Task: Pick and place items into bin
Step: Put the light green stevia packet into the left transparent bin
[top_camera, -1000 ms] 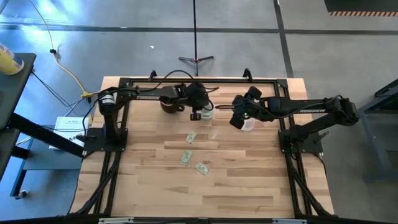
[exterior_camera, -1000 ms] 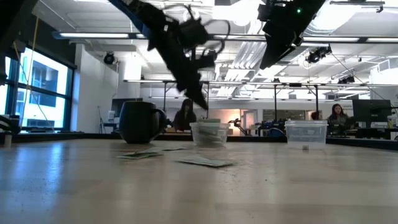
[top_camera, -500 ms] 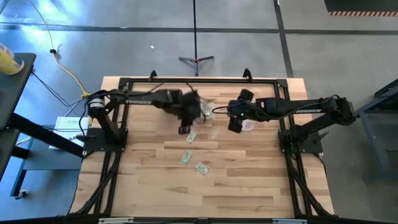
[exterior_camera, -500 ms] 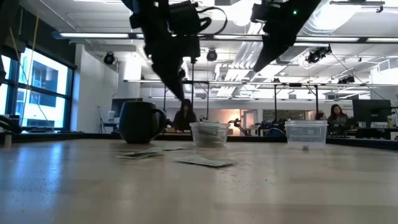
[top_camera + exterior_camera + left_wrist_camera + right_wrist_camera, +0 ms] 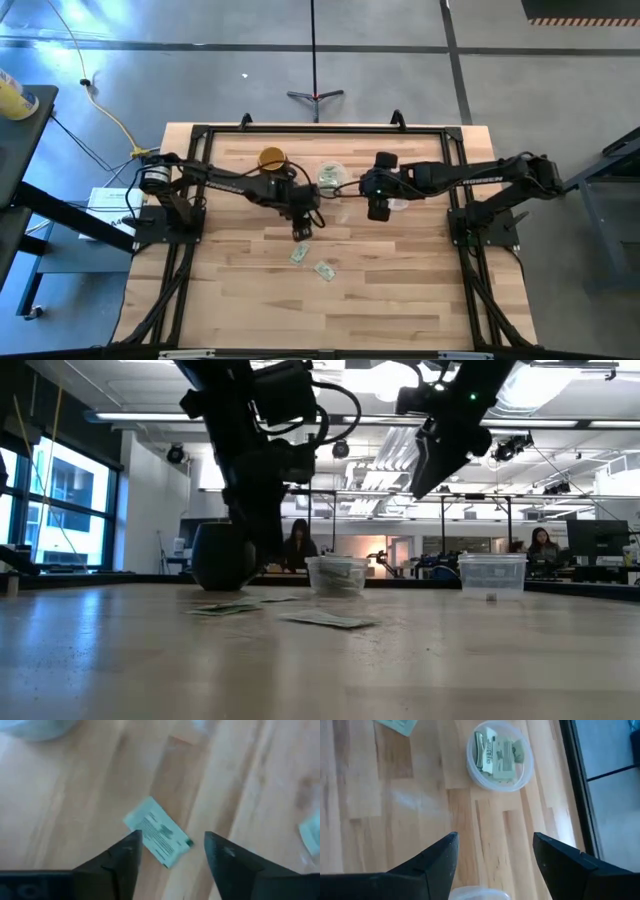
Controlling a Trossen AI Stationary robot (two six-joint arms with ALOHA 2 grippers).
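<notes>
On the near half of the table (image 5: 400,300) two slips lie loose in the high view, one slip (image 5: 324,270) nearest the front edge and another slip (image 5: 298,254) just behind it. Behind those, the left gripper (image 5: 303,230) hangs low over a third slip (image 5: 158,831), which the high view hides under the arm; the left wrist view shows it, lying flat on the wood between the two spread fingers (image 5: 120,860), untouched. The low view adds what the others cannot: the dark left arm comes down close to the tabletop in front of the mug (image 5: 222,556), and two slips there look like thin flat streaks on the wood (which ones they are is hard to tell). Farther back, the right gripper (image 5: 377,210) is raised above the table, just beside a small clear cup (image 5: 398,203); its fingers (image 5: 432,862) stand wide apart, holding nothing. The right wrist view looks down into the bowl (image 5: 471,762) and shows several slips piled inside, which the high view gives only as a pale blur in the bowl. The bowl sits near the back of the table between the two grippers, with the yellow mug to its left.
</notes>
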